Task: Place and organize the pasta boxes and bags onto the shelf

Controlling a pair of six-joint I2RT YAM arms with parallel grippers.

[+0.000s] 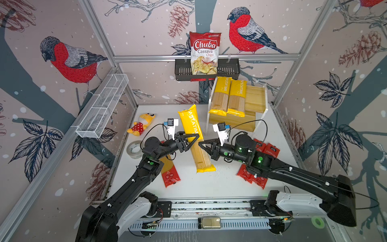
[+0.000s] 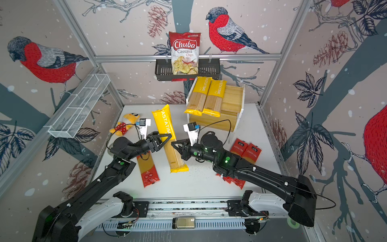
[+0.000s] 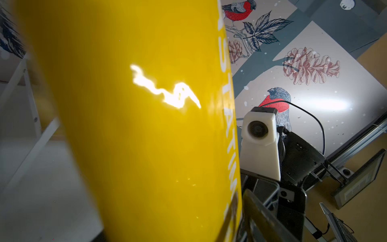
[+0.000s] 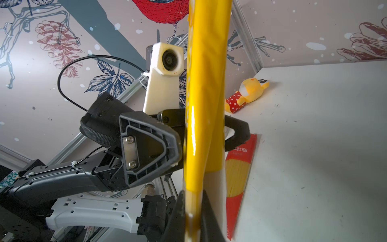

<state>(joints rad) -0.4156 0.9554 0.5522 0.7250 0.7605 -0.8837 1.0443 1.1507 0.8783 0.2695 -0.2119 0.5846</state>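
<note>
Pinches edge of yellow packet (image 1: 189,121) in closed right pincer (image 1: 200,144). Straddles same packet with left pincer (image 1: 191,142) from opposite side; clamped or loose, cannot tell.

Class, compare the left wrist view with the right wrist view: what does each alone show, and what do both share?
Left wrist only: the white camera housing on the right arm. Right wrist only: the left gripper, its jaws either side of the yellow PASTATIME spaghetti packet; a yellow plush toy in a red spotted dress; a red-ended spaghetti packet lying flat. Both: that yellow packet, close up.
</note>
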